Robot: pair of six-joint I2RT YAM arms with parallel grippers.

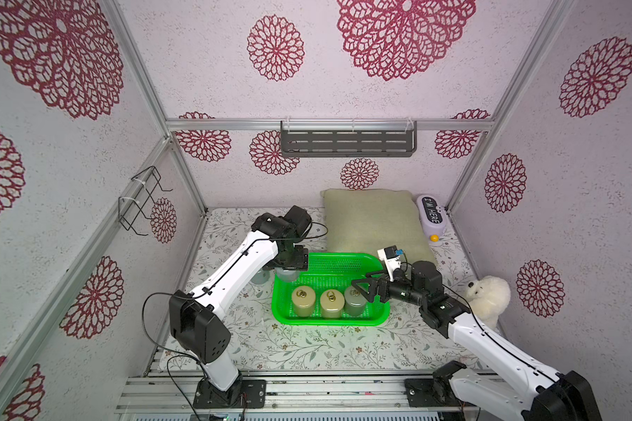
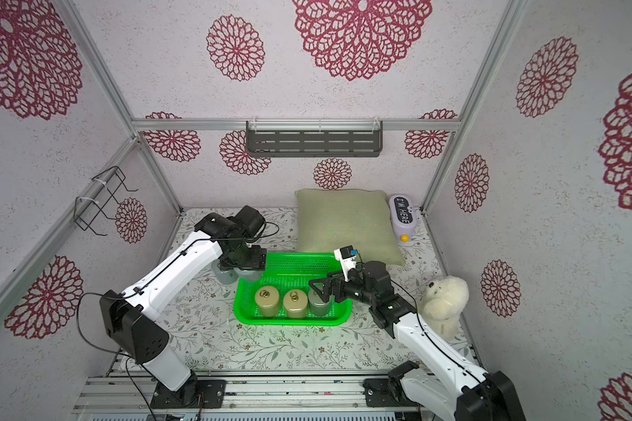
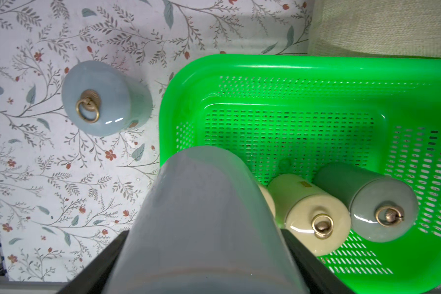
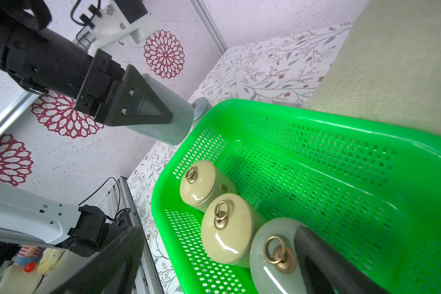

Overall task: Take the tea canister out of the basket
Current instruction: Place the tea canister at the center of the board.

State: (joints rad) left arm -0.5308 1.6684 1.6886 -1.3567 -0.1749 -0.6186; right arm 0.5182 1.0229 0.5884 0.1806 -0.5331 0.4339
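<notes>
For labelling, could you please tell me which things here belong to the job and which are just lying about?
Job: green basket, held canister, grey-green canister, corner cream canister, middle cream canister, canister beside basket.
Lying about: pillow, plush bear, wall shelf.

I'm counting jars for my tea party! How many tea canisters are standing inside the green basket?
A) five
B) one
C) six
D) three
D: a cream tea canister, a second cream canister and a grey-green canister stand in the basket. The left gripper holds a grey canister in its jaws, lifted at the rim, and a blue-grey canister stands outside.
</notes>
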